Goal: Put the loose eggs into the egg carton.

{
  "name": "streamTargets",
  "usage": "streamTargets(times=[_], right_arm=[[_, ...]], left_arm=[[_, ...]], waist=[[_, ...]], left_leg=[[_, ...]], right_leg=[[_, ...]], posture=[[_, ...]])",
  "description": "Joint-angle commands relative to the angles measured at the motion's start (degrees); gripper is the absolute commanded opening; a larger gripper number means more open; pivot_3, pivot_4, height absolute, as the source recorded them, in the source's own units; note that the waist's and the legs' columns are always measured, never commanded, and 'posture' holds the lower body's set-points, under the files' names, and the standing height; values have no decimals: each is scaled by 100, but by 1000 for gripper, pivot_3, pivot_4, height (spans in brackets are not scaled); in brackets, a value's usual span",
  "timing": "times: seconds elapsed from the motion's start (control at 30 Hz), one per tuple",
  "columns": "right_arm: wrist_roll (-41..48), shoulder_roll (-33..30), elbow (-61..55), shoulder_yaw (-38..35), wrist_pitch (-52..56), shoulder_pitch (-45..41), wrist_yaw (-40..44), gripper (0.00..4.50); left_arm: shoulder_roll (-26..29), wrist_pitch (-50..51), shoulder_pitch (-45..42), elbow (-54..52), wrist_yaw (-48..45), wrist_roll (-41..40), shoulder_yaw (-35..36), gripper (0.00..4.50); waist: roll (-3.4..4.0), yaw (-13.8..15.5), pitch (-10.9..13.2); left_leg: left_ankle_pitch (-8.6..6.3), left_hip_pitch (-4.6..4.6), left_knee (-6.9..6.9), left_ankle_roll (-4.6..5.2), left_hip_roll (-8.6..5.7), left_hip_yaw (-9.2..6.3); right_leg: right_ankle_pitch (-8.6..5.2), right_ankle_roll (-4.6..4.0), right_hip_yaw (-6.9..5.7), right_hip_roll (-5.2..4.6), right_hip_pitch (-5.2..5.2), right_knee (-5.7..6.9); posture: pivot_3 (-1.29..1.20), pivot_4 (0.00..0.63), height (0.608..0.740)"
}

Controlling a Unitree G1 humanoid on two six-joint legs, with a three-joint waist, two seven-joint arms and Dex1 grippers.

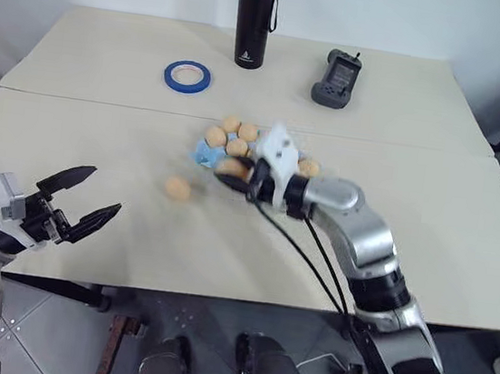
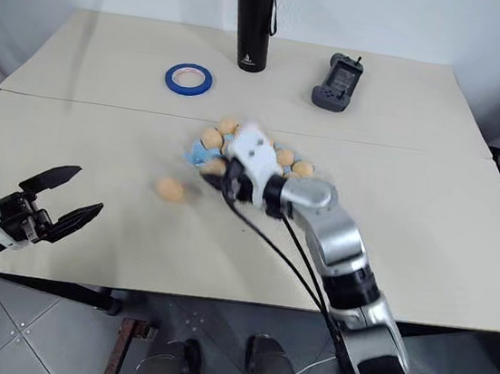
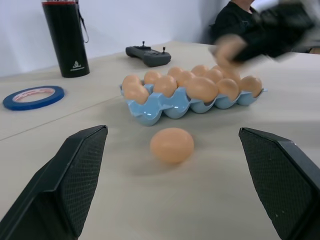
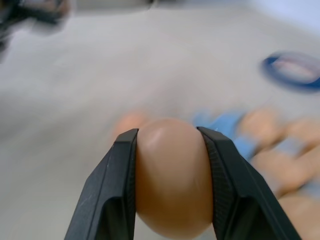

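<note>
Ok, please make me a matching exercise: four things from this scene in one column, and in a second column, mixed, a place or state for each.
Things:
1. right gripper
2. left gripper
3. loose egg
4. blue tape roll

Places or states:
A. lying flat on the table, beside the black bottle
B. shut on an egg
C. open, holding nothing
D. resting on the table, just outside the egg carton

Pairs: 1-B, 2-C, 3-D, 4-A
</note>
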Motion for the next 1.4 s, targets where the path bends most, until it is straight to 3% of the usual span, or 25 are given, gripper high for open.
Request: streamTargets(times=[0.03, 0.57, 0.87, 1.03, 1.27, 1.3, 1.4], right_arm=[[-228, 285, 872, -120, -532, -395, -352, 1419], [-656, 1223, 3405, -239, -1810, -1380, -923, 1419], [-803, 1192, 3420, -269, -1896, -1397, -851, 4462], [-692, 1059, 3016, -342, -1757, -1328, -636, 4462], [-24, 129, 1134, -551, -995, -413, 405, 4462], [86, -59, 840, -584, -927, -223, 565, 4462], [193, -707, 302, -796, -1163, 373, 919, 4462]], left_arm=[[-15, -103, -53, -115, 18, -72, 68, 4500], [-28, -118, 26, -212, 114, -80, 110, 4500], [-24, -129, 10, -201, 140, -75, 101, 4500], [-32, -135, -42, -175, 157, -62, 78, 4500], [-37, -175, 27, -200, 285, -30, 154, 4500], [-44, -195, 55, -207, 325, -24, 182, 4500], [-128, -365, 88, -131, 559, 28, 306, 4500]], waist=[[0, -34, 0], [2, -185, 2], [4, -207, 2], [4, -203, 3], [3, -170, 2], [4, -169, -19], [24, -167, -317]], left_leg=[[1, -1, -1, -1, 0, 0], [20, -9, -3, 6, 2, 6], [23, -9, -9, -1, 4, 6], [23, -9, -8, -1, 3, 6], [21, -10, -10, 0, 3, 3], [21, -10, -10, 0, 3, 3], [23, -81, 8, -24, -2, -19]], right_leg=[[-1, -1, -1, 0, 0, -1], [-3, 5, 0, 1, -6, 0], [-3, 4, 1, 4, -11, 1], [-3, 5, 1, 3, -10, 0], [-5, 7, -1, 1, -4, -7], [-5, 8, -1, 1, -4, -9], [-10, 27, -31, 4, -71, 9]], posture=[[0, 150, 740], [0, 150, 740], [0, 150, 740], [0, 150, 740], [0, 150, 740], [0, 0, 740], [0, 0, 740]])
